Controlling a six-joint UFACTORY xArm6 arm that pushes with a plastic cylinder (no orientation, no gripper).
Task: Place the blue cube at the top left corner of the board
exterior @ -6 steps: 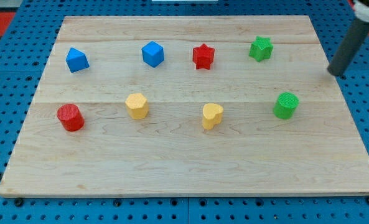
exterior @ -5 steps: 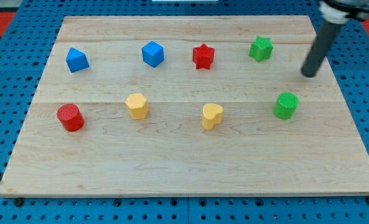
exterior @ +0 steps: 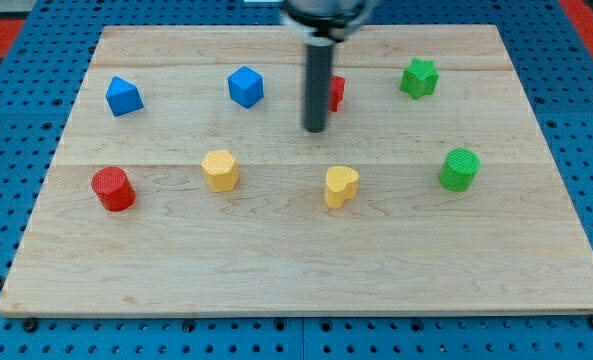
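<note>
We see my tip resting on the worktop, just left of the partly hidden red star and right of the blue cube. The cube sits far, left of centre, with another blue block further left. Our arm carries no end effector, only the rod.

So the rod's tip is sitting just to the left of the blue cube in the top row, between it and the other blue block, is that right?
Not quite. In the camera view my tip is to the right of the blue cube, not its left, and slightly lower. It lies between that cube and the red star, which the rod partly hides. The other blue block is far off toward the view's left.
</note>
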